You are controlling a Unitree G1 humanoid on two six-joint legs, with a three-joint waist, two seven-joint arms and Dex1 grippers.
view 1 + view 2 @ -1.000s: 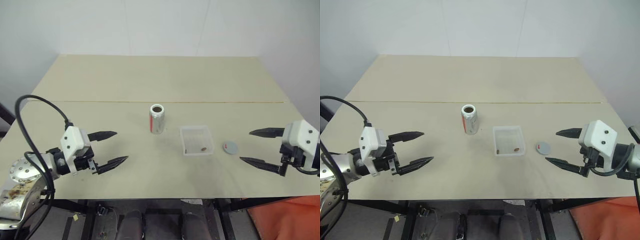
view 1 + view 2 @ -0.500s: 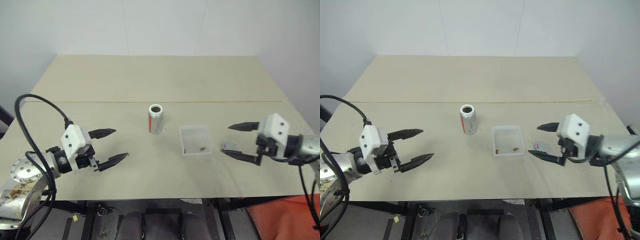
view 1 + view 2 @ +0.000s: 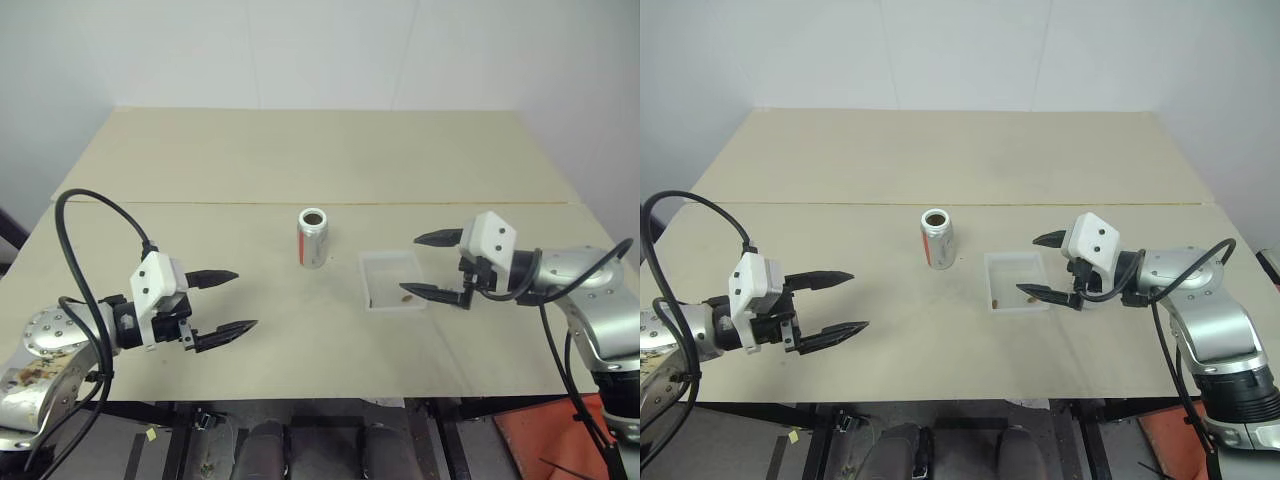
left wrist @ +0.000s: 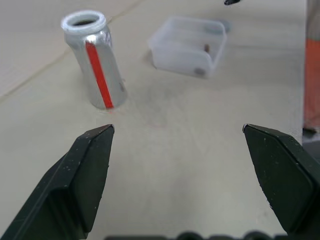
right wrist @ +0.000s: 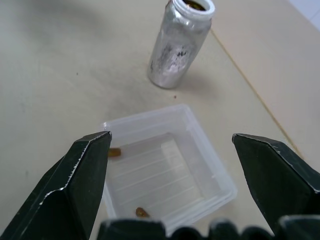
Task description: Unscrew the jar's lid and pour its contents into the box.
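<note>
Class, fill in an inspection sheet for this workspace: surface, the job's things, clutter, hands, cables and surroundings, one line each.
Surface: beige table, a seam running across it.
Job's things: jar upright, lid off, mouth open; clear box on the robot's right of it, apart, with brown bits inside.
Clutter: nothing seen.
Hands: left hand open, holding nothing, well short of the jar; right hand open, holding nothing, at the box's right end.
Cables: black cable looping over the left arm; another along the right arm.
Surroundings: white wall behind the table; orange thing low at the right.
</note>
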